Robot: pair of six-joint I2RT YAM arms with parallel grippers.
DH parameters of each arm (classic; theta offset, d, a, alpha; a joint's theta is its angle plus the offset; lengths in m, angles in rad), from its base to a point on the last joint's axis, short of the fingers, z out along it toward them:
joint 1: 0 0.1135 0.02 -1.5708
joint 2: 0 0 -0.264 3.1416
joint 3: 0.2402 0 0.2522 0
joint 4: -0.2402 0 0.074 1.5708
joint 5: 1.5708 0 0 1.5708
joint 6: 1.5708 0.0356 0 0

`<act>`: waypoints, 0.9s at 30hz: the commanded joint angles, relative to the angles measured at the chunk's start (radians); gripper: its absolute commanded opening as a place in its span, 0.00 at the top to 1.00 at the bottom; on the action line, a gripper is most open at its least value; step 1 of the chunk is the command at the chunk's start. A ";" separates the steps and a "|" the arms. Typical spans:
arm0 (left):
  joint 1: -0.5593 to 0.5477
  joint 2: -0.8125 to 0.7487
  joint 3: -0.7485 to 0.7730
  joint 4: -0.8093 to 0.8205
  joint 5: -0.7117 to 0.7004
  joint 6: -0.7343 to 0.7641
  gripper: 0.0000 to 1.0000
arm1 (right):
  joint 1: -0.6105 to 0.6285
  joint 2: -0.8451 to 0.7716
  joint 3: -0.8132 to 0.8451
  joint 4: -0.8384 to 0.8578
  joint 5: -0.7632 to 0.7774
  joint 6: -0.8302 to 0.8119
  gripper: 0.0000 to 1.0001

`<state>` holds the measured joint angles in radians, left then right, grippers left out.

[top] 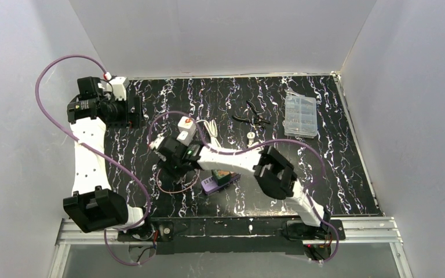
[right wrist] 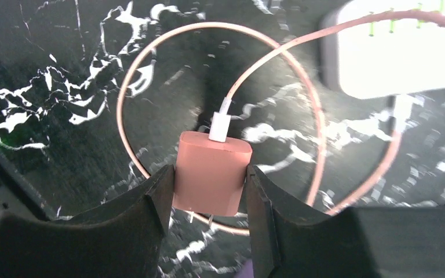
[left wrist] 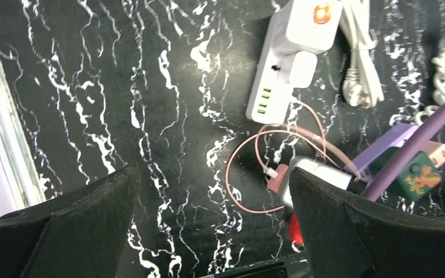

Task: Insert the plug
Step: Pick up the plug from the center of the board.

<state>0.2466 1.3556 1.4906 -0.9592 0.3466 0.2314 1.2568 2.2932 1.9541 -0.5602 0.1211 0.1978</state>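
The pink plug (right wrist: 211, 172) clamped by right fingers (right wrist: 150, 214)
The power strip (right wrist: 382, 58) is seen apparently close; left fingers (left wrist: 81, 226) are spread apart by the desk (left wrist: 150, 87) edge.

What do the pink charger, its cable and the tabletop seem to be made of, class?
Pink charger: probably moulded plastic, matte, with even colour and rounded edges.
Cable: likely a flexible rubbery or plastic sheath, smooth; it curls in a loop.
Tabletop: black with white veins, marble-like, perhaps a printed sheet; unclear.
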 commanded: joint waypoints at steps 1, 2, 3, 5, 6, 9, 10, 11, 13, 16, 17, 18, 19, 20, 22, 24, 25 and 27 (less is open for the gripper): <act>0.004 -0.058 0.093 -0.054 0.134 0.011 0.01 | -0.117 -0.270 -0.075 0.165 -0.113 0.072 0.76; 0.004 -0.065 0.101 -0.055 0.156 0.010 0.01 | -0.128 -0.313 -0.103 0.205 -0.149 0.087 0.75; 0.004 -0.073 0.107 -0.055 0.184 0.010 0.01 | -0.141 -0.360 -0.139 0.251 -0.169 0.114 0.75; 0.004 -0.091 0.118 -0.055 0.243 0.010 0.01 | -0.174 -0.456 -0.229 0.362 -0.185 0.173 0.74; 0.004 -0.101 0.124 -0.055 0.277 0.013 0.01 | -0.194 -0.502 -0.281 0.431 -0.194 0.210 0.74; 0.004 -0.145 0.114 -0.046 0.407 0.046 0.01 | -0.241 -0.641 -0.445 0.657 -0.175 0.325 0.73; 0.004 -0.164 0.099 -0.034 0.459 0.056 0.00 | -0.246 -0.677 -0.490 0.721 -0.151 0.352 0.73; 0.003 -0.184 0.076 -0.009 0.509 0.064 0.01 | -0.249 -0.710 -0.524 0.778 -0.130 0.371 0.72; -0.009 -0.227 0.029 0.034 0.580 0.069 0.01 | -0.249 -0.747 -0.559 0.852 -0.081 0.407 0.72; -0.087 -0.277 -0.016 0.080 0.543 0.086 0.01 | -0.249 -0.761 -0.564 0.908 -0.057 0.447 0.72; -0.133 -0.290 -0.021 0.086 0.514 0.094 0.00 | -0.249 -0.762 -0.566 0.926 -0.049 0.462 0.73; -0.183 -0.302 -0.024 0.091 0.481 0.106 0.01 | -0.249 -0.762 -0.568 0.935 -0.041 0.471 0.73; -0.224 -0.315 -0.031 0.103 0.448 0.111 0.01 | -0.249 -0.762 -0.569 0.945 -0.035 0.475 0.73; -0.280 -0.327 -0.039 0.121 0.415 0.106 0.01 | -0.248 -0.760 -0.569 0.951 -0.029 0.480 0.73; -0.336 -0.351 -0.062 0.167 0.354 0.079 0.01 | -0.247 -0.759 -0.575 0.967 -0.018 0.493 0.73; -0.350 -0.379 -0.106 0.216 0.331 0.068 0.01 | -0.247 -0.757 -0.586 0.988 -0.011 0.507 0.73; -0.354 -0.398 -0.133 0.252 0.316 0.060 0.01 | -0.247 -0.754 -0.586 0.994 -0.010 0.515 0.73; -0.359 -0.447 -0.191 0.323 0.294 0.045 0.01 | -0.247 -0.745 -0.584 0.999 -0.011 0.526 0.73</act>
<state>-0.1001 0.9791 1.3750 -0.7685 0.7136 0.2993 1.0058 1.5455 1.3701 0.3199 0.0761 0.6788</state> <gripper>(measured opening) 0.995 0.531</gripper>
